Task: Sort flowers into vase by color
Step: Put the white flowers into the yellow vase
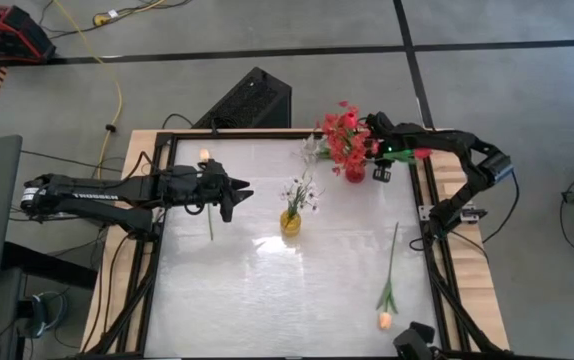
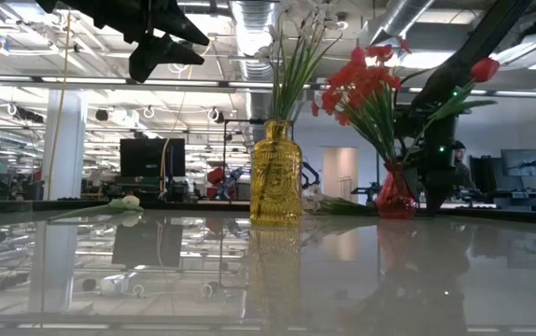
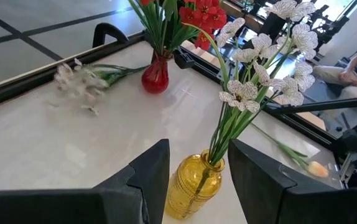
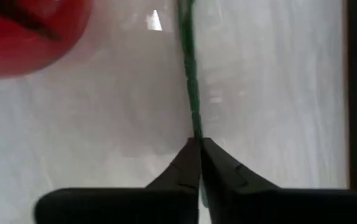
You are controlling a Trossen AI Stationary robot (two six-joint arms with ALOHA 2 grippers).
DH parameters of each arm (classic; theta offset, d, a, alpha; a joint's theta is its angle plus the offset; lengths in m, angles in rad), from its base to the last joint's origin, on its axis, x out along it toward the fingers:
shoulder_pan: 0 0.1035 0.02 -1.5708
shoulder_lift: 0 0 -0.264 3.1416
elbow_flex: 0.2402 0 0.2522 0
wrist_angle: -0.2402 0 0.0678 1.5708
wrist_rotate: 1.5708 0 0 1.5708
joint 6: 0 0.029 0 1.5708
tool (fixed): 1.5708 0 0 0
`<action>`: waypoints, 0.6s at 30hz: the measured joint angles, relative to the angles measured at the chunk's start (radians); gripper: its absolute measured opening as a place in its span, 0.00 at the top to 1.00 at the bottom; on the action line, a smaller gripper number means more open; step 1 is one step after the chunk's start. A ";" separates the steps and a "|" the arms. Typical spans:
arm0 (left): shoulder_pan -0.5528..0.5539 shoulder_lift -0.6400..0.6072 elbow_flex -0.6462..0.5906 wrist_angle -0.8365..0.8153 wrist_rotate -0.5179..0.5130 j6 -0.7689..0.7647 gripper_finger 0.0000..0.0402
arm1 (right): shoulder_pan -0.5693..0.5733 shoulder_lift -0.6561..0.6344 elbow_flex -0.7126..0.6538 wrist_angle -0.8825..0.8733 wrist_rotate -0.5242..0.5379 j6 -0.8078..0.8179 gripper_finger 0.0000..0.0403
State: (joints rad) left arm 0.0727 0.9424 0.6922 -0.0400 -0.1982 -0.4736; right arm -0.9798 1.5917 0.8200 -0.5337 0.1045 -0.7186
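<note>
My right gripper (image 4: 198, 144) is shut on a white spray's green stem, just above and beside the red vase (image 1: 355, 172), which holds red flowers (image 1: 344, 135). A tulip's red bud (image 2: 485, 68) shows high beside the arm. My left gripper (image 3: 194, 163) hovers open, left of the yellow vase (image 1: 290, 222) that holds white sprays (image 3: 262, 59). The held white spray (image 3: 79, 81) lies flat near the red vase. Two peach tulips lie on the table, one at the left (image 1: 205, 153), one near the right front (image 1: 385, 320). My right gripper pinches the white spray's green stem (image 4: 194, 121) between its two fingertips. The stem runs on straight ahead of the fingers, toward the table beside the red vase (image 4: 23, 31). The red tulip stands in the red vase, tilted, its bud (image 1: 422, 153) on the arm's side.
A black frame (image 1: 429, 215) borders the white tabletop. The two vases stand in its far half, well over a hand's breadth apart. The near half holds only the right-hand peach tulip's stem (image 1: 393, 260). People sit in the room beyond the table.
</note>
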 joint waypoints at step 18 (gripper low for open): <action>0.008 0.000 0.000 -0.001 -0.029 0.047 0.62 | 0.004 -0.279 0.000 -0.082 0.119 0.086 0.96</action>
State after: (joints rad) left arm 0.0809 0.9426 0.6922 -0.0414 -0.2268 -0.4271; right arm -0.9760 1.3126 0.8204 -0.6152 0.2231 -0.6325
